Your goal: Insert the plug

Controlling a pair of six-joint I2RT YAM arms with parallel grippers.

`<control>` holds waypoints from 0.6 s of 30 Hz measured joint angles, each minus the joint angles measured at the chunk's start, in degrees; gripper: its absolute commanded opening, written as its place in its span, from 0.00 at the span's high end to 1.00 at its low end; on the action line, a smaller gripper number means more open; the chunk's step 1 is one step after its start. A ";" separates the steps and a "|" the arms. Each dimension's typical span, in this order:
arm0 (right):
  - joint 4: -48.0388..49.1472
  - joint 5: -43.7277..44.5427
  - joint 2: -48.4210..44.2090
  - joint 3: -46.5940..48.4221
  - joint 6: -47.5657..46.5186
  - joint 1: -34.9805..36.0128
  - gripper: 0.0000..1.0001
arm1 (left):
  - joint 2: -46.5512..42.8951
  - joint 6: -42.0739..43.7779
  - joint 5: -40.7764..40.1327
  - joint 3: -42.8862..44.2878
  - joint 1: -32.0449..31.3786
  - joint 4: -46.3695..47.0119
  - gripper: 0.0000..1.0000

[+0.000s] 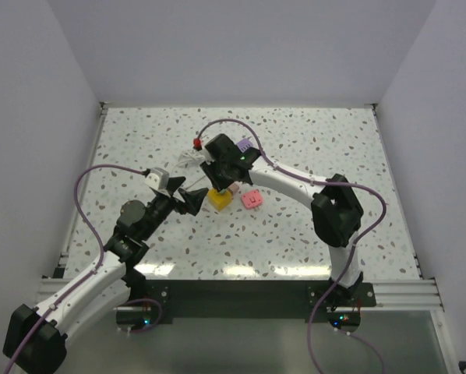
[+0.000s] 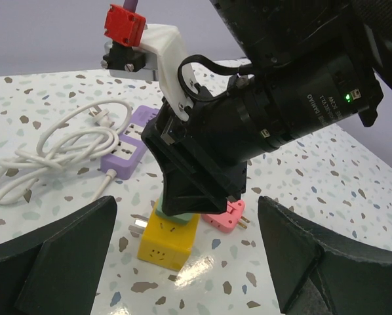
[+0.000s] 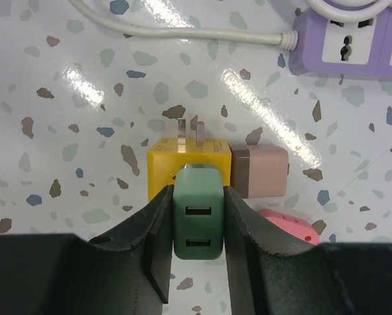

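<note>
My right gripper (image 3: 197, 197) is shut on a green two-port USB plug (image 3: 197, 216), fingers on both its sides. The plug stands upright on the top face of a yellow cube socket (image 3: 162, 164). Its prongs are hidden, and its base meets the cube (image 2: 166, 244). The cube lies on the table with its own metal pins sticking out sideways. My left gripper (image 2: 189, 266) hangs open well above the table, touching nothing. In the top view both grippers (image 1: 216, 181) (image 1: 194, 200) appear near the cube (image 1: 220, 201).
A beige adapter (image 3: 261, 172) sits against the cube's right side. A pink plug (image 2: 226, 218) lies just beyond it. Behind them are a purple power strip (image 2: 122, 149) and its coiled white cable (image 2: 52, 147). Tall walls border the speckled table (image 1: 311, 140).
</note>
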 measured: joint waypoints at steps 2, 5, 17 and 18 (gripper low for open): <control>1.38 -0.09 -0.31 -1.40 0.04 0.00 1.00 | 0.00 0.00 0.02 0.00 0.00 0.02 0.05; 3.48 -0.02 -0.24 -3.26 0.07 0.20 1.00 | 0.02 0.00 0.04 0.00 0.00 0.04 0.05; 13.16 1.75 -4.48 -12.24 0.35 0.59 1.00 | 0.07 0.02 0.04 0.00 0.00 0.11 0.05; 13.66 1.88 -4.68 -12.72 0.46 0.61 1.00 | 0.07 0.02 0.04 0.00 0.00 0.09 0.05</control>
